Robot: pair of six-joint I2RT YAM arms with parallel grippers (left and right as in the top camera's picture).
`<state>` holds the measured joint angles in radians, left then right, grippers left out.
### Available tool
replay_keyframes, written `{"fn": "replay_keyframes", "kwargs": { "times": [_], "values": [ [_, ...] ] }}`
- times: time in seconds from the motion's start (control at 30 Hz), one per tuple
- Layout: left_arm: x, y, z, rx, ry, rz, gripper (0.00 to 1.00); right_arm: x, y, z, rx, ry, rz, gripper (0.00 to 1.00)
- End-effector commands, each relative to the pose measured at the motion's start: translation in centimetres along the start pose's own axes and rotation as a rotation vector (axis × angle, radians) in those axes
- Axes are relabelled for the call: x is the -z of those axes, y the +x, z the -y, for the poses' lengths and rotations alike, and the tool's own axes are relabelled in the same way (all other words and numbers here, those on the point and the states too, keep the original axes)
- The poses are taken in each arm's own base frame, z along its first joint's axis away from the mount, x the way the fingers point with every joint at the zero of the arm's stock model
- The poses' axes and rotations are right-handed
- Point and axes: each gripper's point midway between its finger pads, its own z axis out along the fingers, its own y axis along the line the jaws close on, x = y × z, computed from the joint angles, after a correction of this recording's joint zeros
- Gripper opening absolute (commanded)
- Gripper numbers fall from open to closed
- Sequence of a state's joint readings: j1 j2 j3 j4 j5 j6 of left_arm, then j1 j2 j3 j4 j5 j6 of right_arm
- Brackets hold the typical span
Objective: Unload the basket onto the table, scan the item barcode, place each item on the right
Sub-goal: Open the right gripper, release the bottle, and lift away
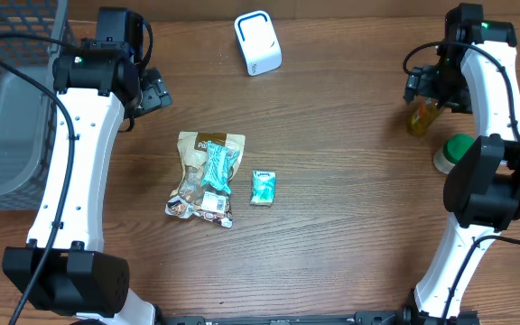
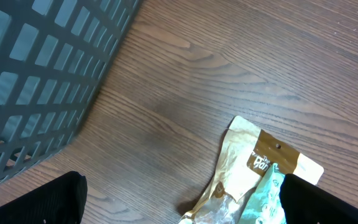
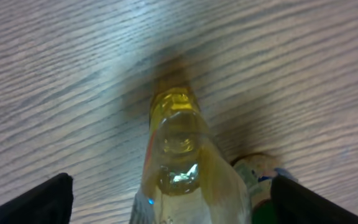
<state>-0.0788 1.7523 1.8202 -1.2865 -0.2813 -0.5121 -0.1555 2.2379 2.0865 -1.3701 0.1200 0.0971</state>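
Observation:
A yellow, clear bottle (image 1: 421,117) stands on the table at the far right. My right gripper (image 3: 174,200) is open around it, with both fingers well clear of the bottle's (image 3: 178,146) sides. The white barcode scanner (image 1: 258,42) sits at the back centre. In the middle of the table a tan snack bag (image 1: 208,176) lies flat with a teal packet (image 1: 217,165) on top of it. A small teal pack (image 1: 262,187) lies just right of them. My left gripper (image 2: 182,200) hangs open above bare wood at the upper-left end of the bag (image 2: 247,168), holding nothing.
A grey mesh basket (image 1: 7,99) stands at the left edge, close to my left arm. A round green-lidded container (image 1: 455,152) sits just in front of the bottle, near my right arm.

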Motion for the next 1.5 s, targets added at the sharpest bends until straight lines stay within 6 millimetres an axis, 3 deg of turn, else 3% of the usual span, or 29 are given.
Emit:
{"fn": "replay_keyframes", "kwargs": {
  "times": [0.0,0.37,0.53,0.73,1.07,1.3,1.47],
  "values": [
    [1.0,-0.6,0.1,-0.016,0.007,0.035,1.00,1.8,-0.7,0.3,-0.009,-0.006,0.044,1.00],
    [1.0,-0.6,0.1,-0.016,0.007,0.035,0.99,8.4,-1.4,0.5,-0.030,-0.052,0.187,1.00],
    [1.0,-0.6,0.1,-0.016,0.006,0.035,0.99,12.9,0.1,-3.7,0.016,-0.282,0.225,0.99],
    [1.0,-0.6,0.1,-0.016,0.007,0.035,1.00,17.4,3.9,-8.6,0.114,-0.464,0.208,0.99],
    [1.0,-0.6,0.1,-0.016,0.007,0.035,1.00,18.4,9.8,-15.6,0.261,-0.625,0.038,1.00],
    [1.0,-0.6,0.1,-0.016,0.006,0.035,1.00,17.8,12.7,-18.8,0.353,-0.625,-0.023,0.72],
    [1.0,-0.6,0.1,-0.016,0.007,0.035,1.00,15.5,14.3,-21.0,0.367,-0.620,-0.075,0.67]
  ]
}}
